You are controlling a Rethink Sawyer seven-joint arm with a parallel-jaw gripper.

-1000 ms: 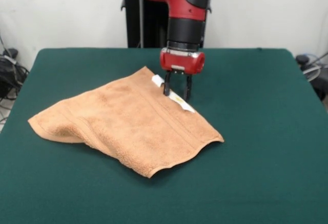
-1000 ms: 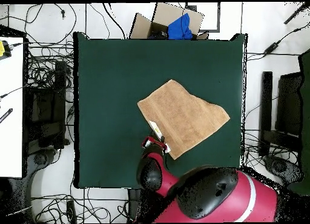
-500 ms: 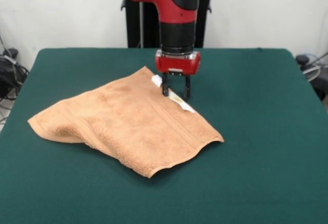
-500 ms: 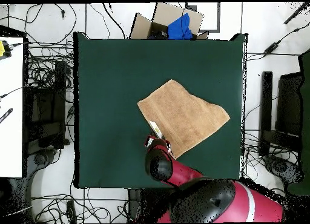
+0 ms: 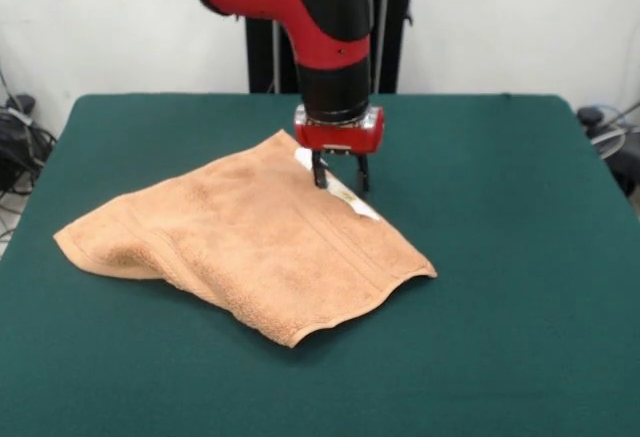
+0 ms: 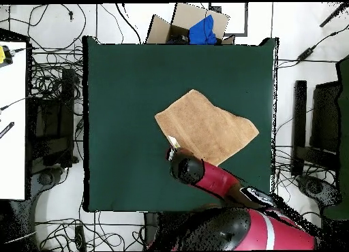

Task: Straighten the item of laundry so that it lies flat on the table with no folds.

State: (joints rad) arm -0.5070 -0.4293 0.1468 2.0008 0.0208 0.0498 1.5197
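The orange-tan towel [image 5: 250,242] lies crooked on the green table [image 5: 500,207], with its left end doubled over and its near edge slightly raised. One white tag sticks out from its far right edge. My gripper [image 5: 340,181] stands open over that edge, one finger on each side of the tag, its tips at or just above the cloth. In the overhead view the towel [image 6: 208,127] lies right of the table's [image 6: 123,92] middle, and the arm's wrist [image 6: 187,167] covers the gripper and the towel's lower corner.
In the overhead view a cardboard box with a blue thing [image 6: 194,28] stands beyond the table's top edge. Cables and black stands [image 6: 51,120] flank the table's sides. A white surface [image 6: 12,120] lies at the left.
The arm has swung left in the front view, turning the gripper in place over the tag. The towel has not moved.
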